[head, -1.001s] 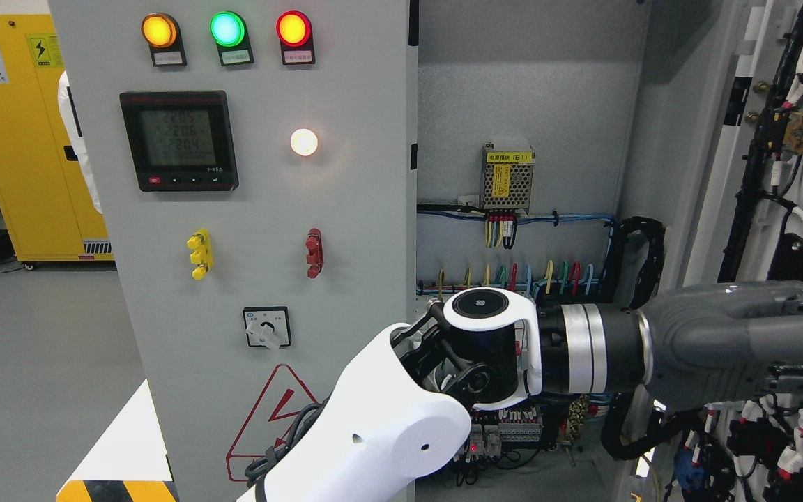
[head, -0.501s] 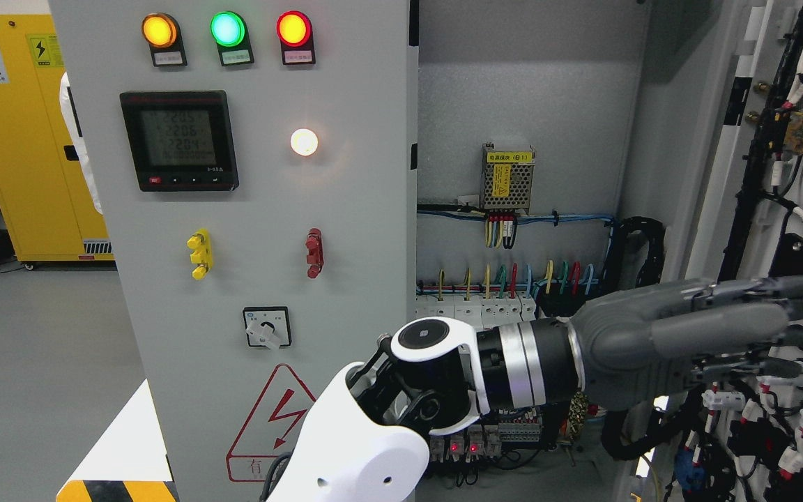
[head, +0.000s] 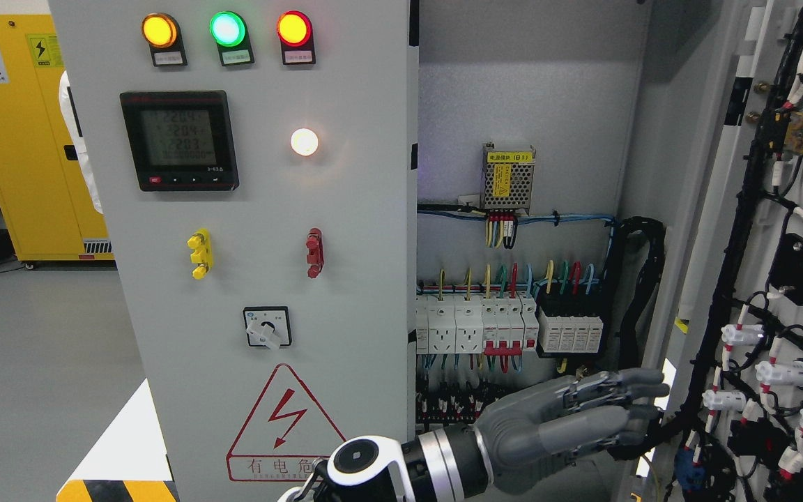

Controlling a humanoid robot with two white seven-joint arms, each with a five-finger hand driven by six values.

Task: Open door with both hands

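Grey and low in the frame, the left hand reaches across from the bottom edge left of the middle, its fingers stretched out nearly straight and close together, holding nothing, just in front of the cabinet's lower interior near the black cable bundle. At the picture's right the open door stands swung wide, its inner face covered with wiring and white connectors, while the closed left door carries three lit lamps, a digital meter and a rotary switch. Inside, a row of circuit breakers sits below a small power supply.
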